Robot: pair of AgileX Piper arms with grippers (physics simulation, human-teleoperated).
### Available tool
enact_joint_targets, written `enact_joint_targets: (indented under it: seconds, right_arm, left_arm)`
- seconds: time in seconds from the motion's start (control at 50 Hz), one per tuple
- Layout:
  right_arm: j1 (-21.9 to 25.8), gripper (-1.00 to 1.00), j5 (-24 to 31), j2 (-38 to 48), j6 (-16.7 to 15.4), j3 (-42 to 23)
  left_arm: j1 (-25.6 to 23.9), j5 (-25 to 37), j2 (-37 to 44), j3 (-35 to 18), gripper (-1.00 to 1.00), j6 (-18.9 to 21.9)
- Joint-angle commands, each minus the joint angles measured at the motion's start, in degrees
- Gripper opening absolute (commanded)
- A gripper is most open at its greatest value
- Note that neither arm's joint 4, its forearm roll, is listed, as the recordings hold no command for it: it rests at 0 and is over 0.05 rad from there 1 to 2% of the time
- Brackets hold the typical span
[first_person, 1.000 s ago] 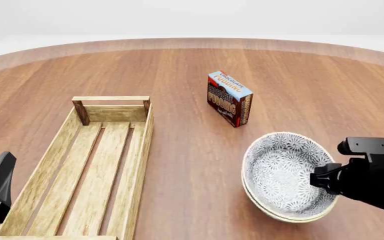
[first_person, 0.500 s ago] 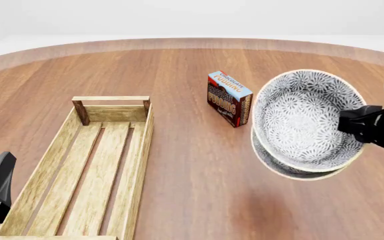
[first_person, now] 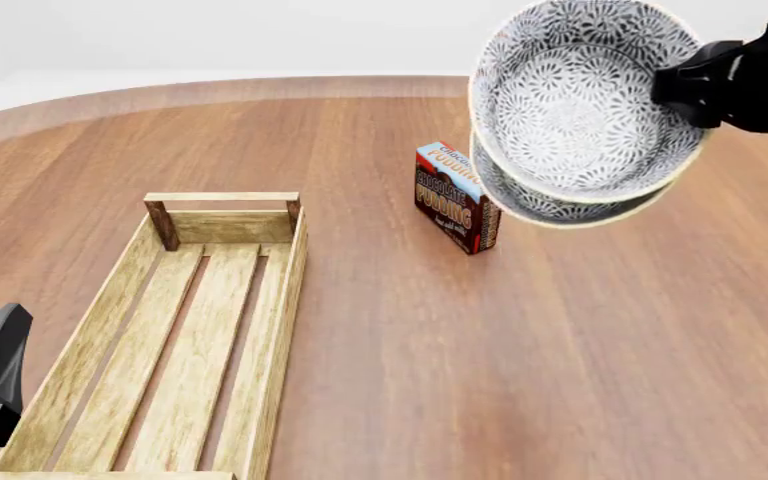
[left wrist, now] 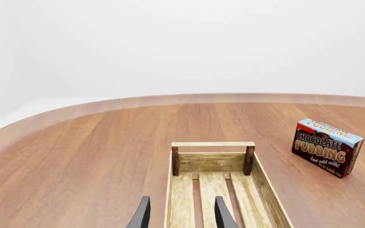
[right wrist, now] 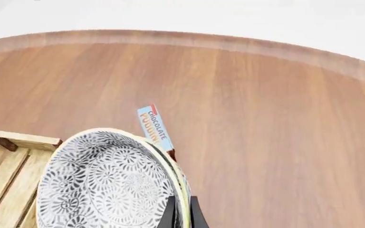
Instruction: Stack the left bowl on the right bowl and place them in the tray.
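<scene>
Stacked bowls (first_person: pixel 574 105) lifted higher, tilted facing camera, tray (first_person: pixel 171 340) lengthwise away.

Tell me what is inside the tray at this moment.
Nothing visible: the tray shows only bare slats in the front and left wrist views. Its nearest end runs out of frame, so that part is unseen. The stacked bowls are in the air, pinched at the rim by the right claw.
</scene>
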Motion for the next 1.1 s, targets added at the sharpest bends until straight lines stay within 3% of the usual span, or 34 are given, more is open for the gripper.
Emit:
enact_joint_targets:
  seconds: [0.02, 0.3, 0.54, 0.74, 1.1]
  right_arm:
    - [6.0, -1.00, -0.8, 8.8, -0.4, -10.5]
    - [13.7, -1.00, 0.7, 18.8, -0.6, -23.2]
    - [18.6, -1.00, -1.6, 23.7, 1.7, -27.6]
    - [24.4, -1.00, -7.6, 27.6, 5.0, -28.0]
    - [31.4, -1.00, -7.8, 37.5, 6.1, -37.0]
  left_arm:
    - [0.0, 0.0, 0.0, 0.0, 1.00, 0.0]
    - [0.0, 0.0, 0.0, 0.0, 1.00, 0.0]
    - [0.0, 0.0, 0.0, 0.0, 1.00, 0.0]
    - [0.0, 0.0, 0.0, 0.0, 1.00, 0.0]
    - [0.0, 0.0, 0.0, 0.0, 1.00, 0.0]
